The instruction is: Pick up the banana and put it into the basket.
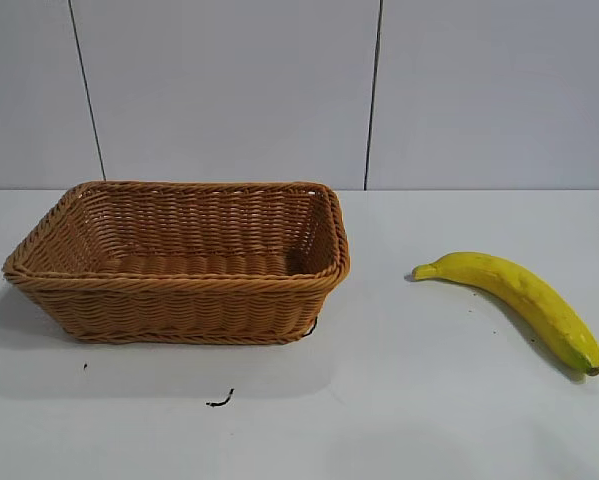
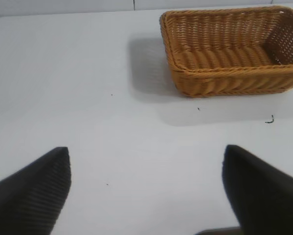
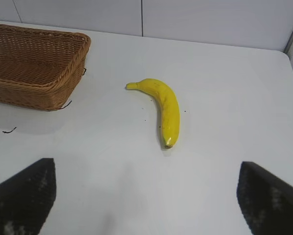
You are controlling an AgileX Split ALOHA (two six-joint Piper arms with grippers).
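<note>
the long, curved, bright yellow banana lies flat on the white table, well apart from the rectangular tan woven wicker basket, which stands empty to its side. the right tool hangs back from the banana with its two dark fingers spread wide and nothing between them. the left tool sits equally wide and empty, facing the basket from a distance. nothing has been grasped yet, so the reach is the step in hand. the banana's curve and smooth skin look likely to let it roll or slip if the fingers close off-centre or near the tapering stem. it seems to lie at a slant to the right tool, though the wrist view makes this hard to judge, so a poorly turned wrist could push it away.
</note>
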